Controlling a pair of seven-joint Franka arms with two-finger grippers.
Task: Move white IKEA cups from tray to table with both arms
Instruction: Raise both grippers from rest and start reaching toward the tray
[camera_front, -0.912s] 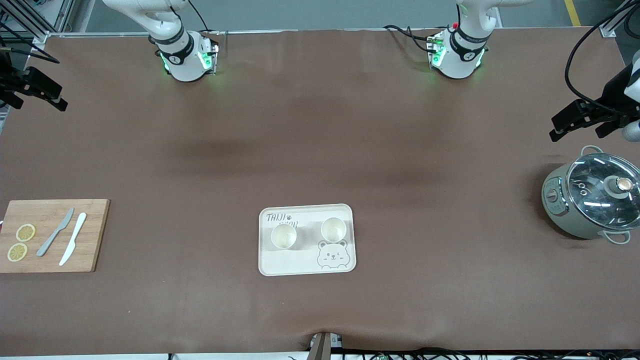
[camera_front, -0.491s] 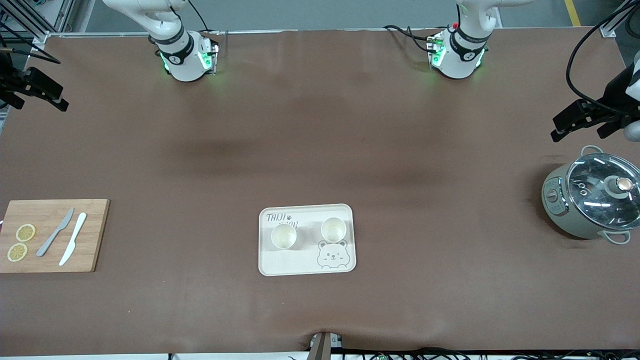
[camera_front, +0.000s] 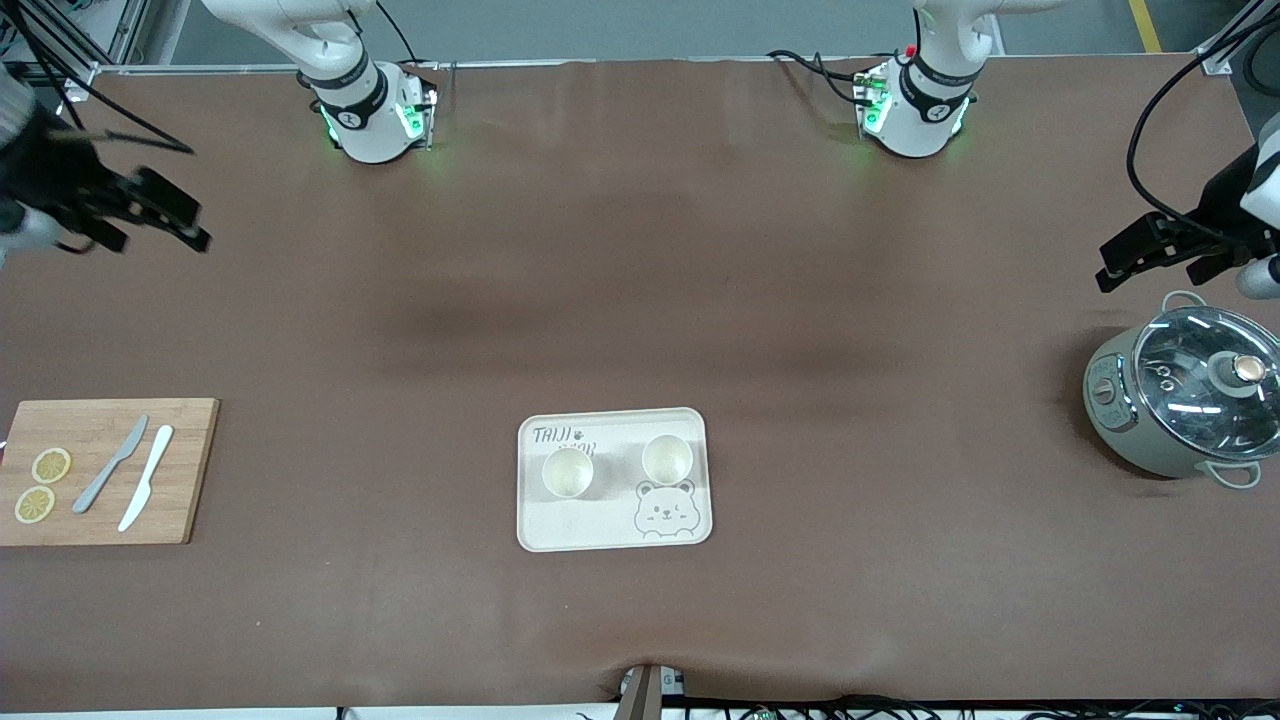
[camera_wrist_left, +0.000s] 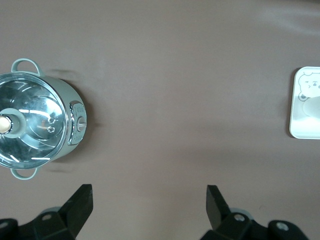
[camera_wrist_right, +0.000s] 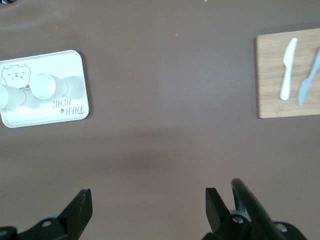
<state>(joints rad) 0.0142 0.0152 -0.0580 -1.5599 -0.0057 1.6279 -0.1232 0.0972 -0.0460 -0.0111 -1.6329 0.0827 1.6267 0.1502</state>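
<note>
Brown matte sheeting covers the whole table (camera_front: 640, 300), and the cream tray (camera_front: 612, 530) sits at about six o'clock from its centre, toward the front camera's edge. Both white cups stand upright on the tray, rims up: one cup (camera_front: 567, 472) toward the right arm's end, the other cup (camera_front: 667, 459) toward the left arm's end, just above the printed bear face. They are near each other but apart.

Over the last second the right gripper (camera_front: 160, 215) has swung inward from the table's nine o'clock edge and now hangs over bare sheet, at about twelve o'clock from the cutting board (camera_front: 105, 470). Its fingers stand wide apart and empty. The left gripper (camera_front: 1135, 262) has barely shifted; it hovers at the three o'clock edge over the sheet beside the pot (camera_front: 1185, 400), fingers likewise spread and holding nothing. Neither cup has moved. I judge this to be the opening reach: both arms are well apart from the tray, and the right has started first.

The tray's long axis runs nine to three o'clock across the front view, with the "TAIJI BEAR" text reading upright toward that camera. The cups are round, so any approach angle should serve.
</note>
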